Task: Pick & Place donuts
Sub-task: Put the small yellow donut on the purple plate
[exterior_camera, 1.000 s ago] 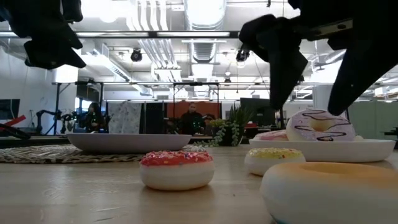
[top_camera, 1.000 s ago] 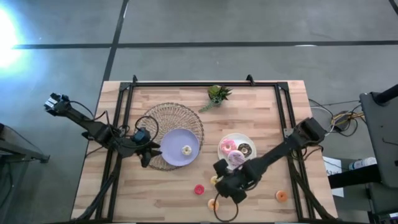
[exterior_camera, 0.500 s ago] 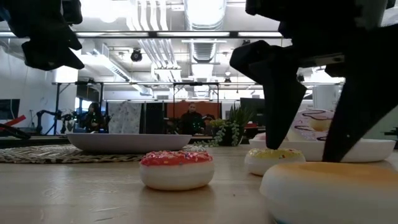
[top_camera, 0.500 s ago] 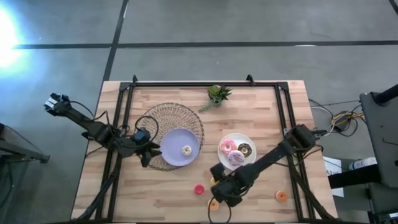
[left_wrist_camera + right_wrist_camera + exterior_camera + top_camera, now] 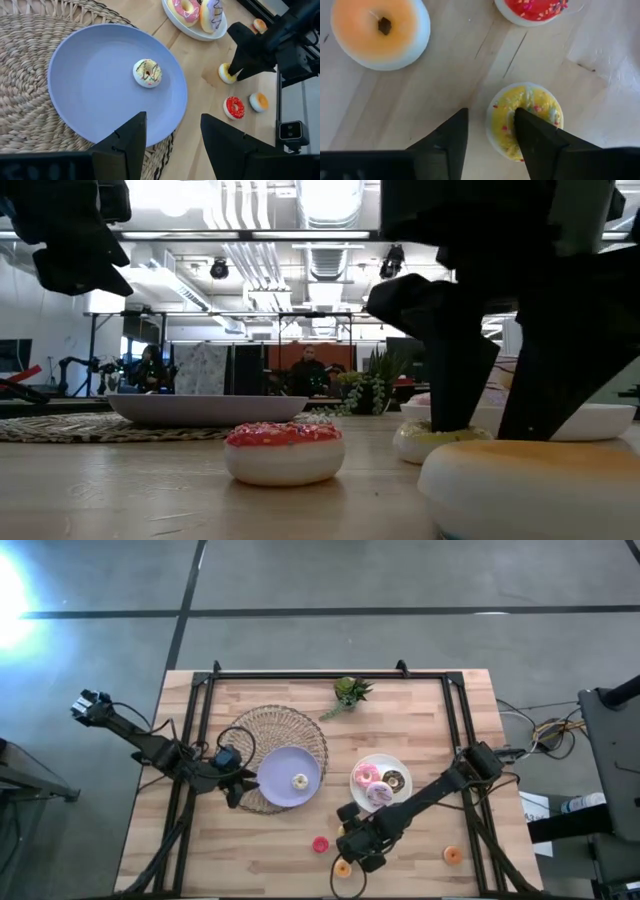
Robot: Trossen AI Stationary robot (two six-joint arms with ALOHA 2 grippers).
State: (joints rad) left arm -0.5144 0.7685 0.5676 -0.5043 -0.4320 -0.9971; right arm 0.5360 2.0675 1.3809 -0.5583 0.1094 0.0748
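The small yellow-iced ring donut (image 5: 525, 121), lying on the wooden table (image 5: 270, 850) beside the white plate (image 5: 360, 762), has only one side of its ring between the right gripper's fingers, so an off-centre closure risks ejecting it.

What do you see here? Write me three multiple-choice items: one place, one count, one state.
1. Where is the red donut?
A. on the purple plate
B. on the bare table
C. on the white plate

2. How many donuts lie on the purple plate?
A. one
B. two
C. three

3. How is the right claw?
A. shut on an orange donut
B. open, down at the yellow donut
C. raised over the plant

Answers:
1 B: the red donut sits on the table.
2 A: the purple plate holds a single small donut.
3 B: the right claw has its fingers apart at the yellow donut.
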